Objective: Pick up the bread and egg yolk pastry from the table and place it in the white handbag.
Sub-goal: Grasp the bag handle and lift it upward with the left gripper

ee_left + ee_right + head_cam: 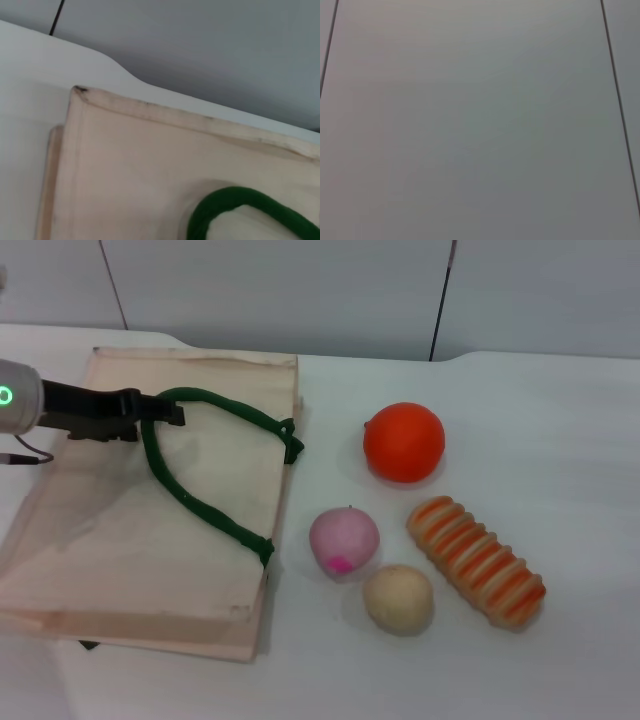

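The white handbag lies flat on the left half of the table, its dark green handle looped across it. My left gripper reaches in from the left over the bag's far part and is shut on that handle near its top end. The left wrist view shows the handbag's cloth corner and a bend of the green handle. The striped bread lies at the right front, with the egg yolk pastry just left of it. My right gripper is out of view; its wrist view shows only a grey wall.
An orange sphere sits behind the bread. A pink ball with a magenta spot rests between the handbag and the pastry, close to both. The white table stretches to the right, and a grey panelled wall stands behind.
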`<state>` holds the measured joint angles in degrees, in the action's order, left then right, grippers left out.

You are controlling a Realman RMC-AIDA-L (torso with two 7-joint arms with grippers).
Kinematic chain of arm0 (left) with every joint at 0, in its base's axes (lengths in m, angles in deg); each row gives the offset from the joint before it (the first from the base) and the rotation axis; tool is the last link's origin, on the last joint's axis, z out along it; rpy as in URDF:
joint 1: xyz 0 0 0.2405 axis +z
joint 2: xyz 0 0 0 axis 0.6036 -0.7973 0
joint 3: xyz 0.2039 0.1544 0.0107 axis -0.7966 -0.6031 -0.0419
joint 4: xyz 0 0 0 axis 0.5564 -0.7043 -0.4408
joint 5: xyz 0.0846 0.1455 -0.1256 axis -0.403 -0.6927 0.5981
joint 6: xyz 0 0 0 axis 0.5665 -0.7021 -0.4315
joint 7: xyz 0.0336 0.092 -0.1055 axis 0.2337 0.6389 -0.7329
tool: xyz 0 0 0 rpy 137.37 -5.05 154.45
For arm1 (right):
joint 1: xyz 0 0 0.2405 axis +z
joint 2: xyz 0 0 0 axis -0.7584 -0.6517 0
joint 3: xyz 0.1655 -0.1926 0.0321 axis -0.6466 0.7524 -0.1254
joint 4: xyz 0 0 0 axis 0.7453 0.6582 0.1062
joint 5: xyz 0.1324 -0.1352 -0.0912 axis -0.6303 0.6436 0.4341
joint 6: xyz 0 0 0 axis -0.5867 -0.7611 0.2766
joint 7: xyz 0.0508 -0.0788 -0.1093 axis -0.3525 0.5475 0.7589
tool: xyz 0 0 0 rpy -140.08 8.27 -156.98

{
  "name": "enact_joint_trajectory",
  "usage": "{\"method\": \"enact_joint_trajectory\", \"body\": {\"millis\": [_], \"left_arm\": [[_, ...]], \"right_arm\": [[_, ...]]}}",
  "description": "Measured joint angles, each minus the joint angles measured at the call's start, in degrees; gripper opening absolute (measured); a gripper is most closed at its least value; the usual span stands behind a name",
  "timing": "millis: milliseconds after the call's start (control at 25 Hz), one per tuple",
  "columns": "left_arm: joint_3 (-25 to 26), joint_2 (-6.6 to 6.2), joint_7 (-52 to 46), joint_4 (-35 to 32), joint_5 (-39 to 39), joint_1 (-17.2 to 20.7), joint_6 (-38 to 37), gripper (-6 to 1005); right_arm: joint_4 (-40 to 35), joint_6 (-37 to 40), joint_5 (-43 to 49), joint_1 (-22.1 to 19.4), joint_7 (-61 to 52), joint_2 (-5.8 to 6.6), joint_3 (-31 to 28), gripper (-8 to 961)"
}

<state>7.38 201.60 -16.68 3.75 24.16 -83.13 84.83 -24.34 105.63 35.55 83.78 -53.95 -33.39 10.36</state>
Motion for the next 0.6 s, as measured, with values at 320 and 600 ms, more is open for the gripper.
{"method": "enact_joint_trajectory", "body": {"millis": [320, 600], "left_arm": [[-1.5, -0.01, 1.5, 4.9, -0.6, -1.7, -4.5, 797], [-1.5, 0.05, 2.4, 7.5, -1.0, -2.6, -6.6, 755]], "right_arm": [[0.1, 0.0, 0.0, 0.2, 0.0, -0.09, 0.0, 874], [0.3, 0.0, 0.0, 0.3, 0.0, -0.09, 0.0, 874]]}}
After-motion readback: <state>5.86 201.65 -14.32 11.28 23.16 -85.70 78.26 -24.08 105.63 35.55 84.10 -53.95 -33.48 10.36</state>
